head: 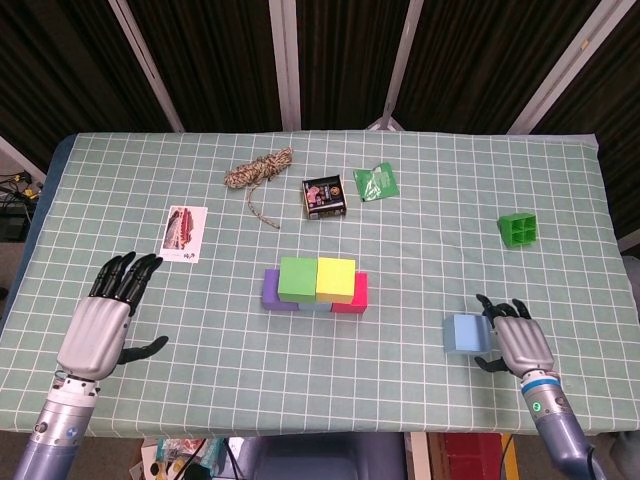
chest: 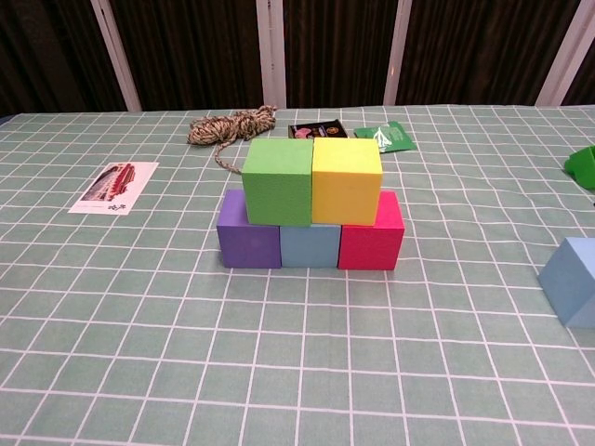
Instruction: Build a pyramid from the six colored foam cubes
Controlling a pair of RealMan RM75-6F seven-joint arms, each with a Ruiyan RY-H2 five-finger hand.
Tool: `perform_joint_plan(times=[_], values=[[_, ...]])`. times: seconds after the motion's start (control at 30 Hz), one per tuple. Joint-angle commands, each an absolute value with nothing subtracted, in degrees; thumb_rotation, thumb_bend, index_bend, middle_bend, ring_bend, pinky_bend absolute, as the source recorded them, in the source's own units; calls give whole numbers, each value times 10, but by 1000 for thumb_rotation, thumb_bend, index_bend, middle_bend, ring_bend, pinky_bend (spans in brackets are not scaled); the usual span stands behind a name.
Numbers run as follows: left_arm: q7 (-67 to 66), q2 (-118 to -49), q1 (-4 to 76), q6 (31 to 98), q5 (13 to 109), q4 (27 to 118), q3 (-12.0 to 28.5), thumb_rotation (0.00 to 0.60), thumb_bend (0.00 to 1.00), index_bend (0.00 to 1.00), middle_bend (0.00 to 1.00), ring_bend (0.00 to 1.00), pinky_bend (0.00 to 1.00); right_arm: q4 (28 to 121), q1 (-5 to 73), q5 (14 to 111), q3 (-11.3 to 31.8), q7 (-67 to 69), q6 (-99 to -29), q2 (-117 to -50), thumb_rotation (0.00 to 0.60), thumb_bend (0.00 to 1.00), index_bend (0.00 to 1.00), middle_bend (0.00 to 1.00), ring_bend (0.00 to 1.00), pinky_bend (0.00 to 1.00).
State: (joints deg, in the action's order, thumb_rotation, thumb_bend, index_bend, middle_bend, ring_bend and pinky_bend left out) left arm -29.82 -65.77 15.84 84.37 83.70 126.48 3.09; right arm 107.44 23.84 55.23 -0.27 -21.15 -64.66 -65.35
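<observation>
right robot hand (head: 519, 343) beside loose blue cube (head: 463, 333), fingers apart, holding nothing; left robot hand (head: 103, 322) spread, empty, above table (head: 450, 230).

Two cubes (chest: 313, 180) atop three; loose cube (head: 463, 333) far right.
</observation>
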Motion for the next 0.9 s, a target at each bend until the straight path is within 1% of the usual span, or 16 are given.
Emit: perform_joint_plan(times=[0.03,0.67,0.77,0.9], values=[[-298,-657,158,843,837,1265,32,600,102,0,64,0,0,1073,238,554,-2,-211,-645,-656,600,244,0,272,163,0],[-298,-657,155,840,836,1263,39,600,102,0,64,0,0,1058,240,540,11,-214,-642,-681,600,244,0,274,172,0],[-298,-657,155,839,835,1262,40,600,102,0,64,0,0,1054,240,540,12,-214,-643,-685,600,244,0,290,188,0],[-299,-658,154,838,833,1261,40,600,102,0,64,0,0,1051,239,543,14,-213,-644,-689,600,244,0,350,241,2]])
